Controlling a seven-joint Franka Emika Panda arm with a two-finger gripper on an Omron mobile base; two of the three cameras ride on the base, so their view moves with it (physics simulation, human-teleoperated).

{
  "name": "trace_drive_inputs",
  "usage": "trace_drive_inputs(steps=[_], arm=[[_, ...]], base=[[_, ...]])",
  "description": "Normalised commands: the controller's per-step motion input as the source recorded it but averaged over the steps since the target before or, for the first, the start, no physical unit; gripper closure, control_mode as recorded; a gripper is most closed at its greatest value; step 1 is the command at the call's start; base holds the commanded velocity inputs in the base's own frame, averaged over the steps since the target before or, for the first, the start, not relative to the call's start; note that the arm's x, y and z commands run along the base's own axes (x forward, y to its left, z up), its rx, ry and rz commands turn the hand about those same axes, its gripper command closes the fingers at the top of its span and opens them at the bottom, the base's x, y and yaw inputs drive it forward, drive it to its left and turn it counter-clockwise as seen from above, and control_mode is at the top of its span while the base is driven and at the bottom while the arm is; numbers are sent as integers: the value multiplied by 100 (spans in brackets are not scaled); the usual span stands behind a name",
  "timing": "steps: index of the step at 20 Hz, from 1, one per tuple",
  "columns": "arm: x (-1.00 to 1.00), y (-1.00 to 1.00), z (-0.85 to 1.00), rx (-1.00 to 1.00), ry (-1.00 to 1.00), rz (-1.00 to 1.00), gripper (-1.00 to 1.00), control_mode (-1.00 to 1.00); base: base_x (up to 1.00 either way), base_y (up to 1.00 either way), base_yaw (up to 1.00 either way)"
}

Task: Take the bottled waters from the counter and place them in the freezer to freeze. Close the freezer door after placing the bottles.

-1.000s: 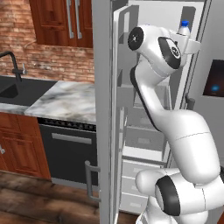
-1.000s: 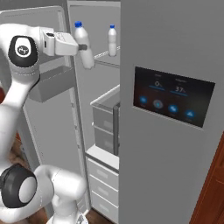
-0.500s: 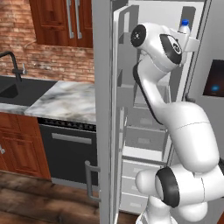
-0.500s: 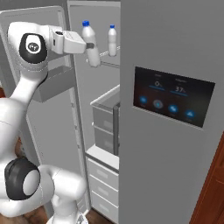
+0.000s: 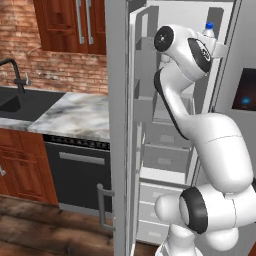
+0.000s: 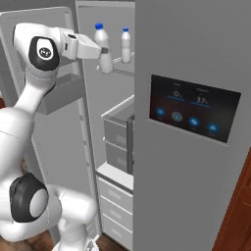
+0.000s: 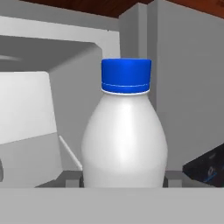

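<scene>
My gripper [image 6: 104,53] is shut on a whitish bottled water [image 6: 102,45] with a blue cap, held upright high inside the open freezer [image 6: 115,122]. In the hand view this bottle [image 7: 124,135] stands upright between my fingertips [image 7: 72,179]. A second bottled water [image 6: 126,45] stands on the top wire shelf, just beyond and right of the held one. From the left base camera, only the held bottle's blue cap [image 5: 209,28] peeks over my wrist. The freezer door [image 5: 117,125] stands wide open to the left. The marble counter [image 5: 75,115] lies left of it.
Grey bins [image 6: 61,95] hang on the door's inner side, below my forearm. Grey drawers [image 6: 117,137] fill the freezer's middle and lower part. The other door with the blue-lit dispenser panel [image 6: 193,108] is closed. A black sink [image 5: 15,102] and dishwasher [image 5: 75,170] are at the left.
My arm has carried the held bottle deeper into the freezer, closer to the bottle standing on the shelf. The grip has stayed shut.
</scene>
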Motion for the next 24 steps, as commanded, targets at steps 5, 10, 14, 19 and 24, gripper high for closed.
trace_drive_inputs(steps=[5,10,14,19,24], arm=[[17,0,0,2,0,16,100,-100],[34,0,-10,0,0,12,100,-100],[33,0,-22,0,0,9,100,-100],[35,0,-15,0,0,6,100,-100],[48,0,-2,0,0,0,100,-100]], base=[[0,0,0],[0,0,0],[0,0,0],[0,0,0],[0,0,0]])
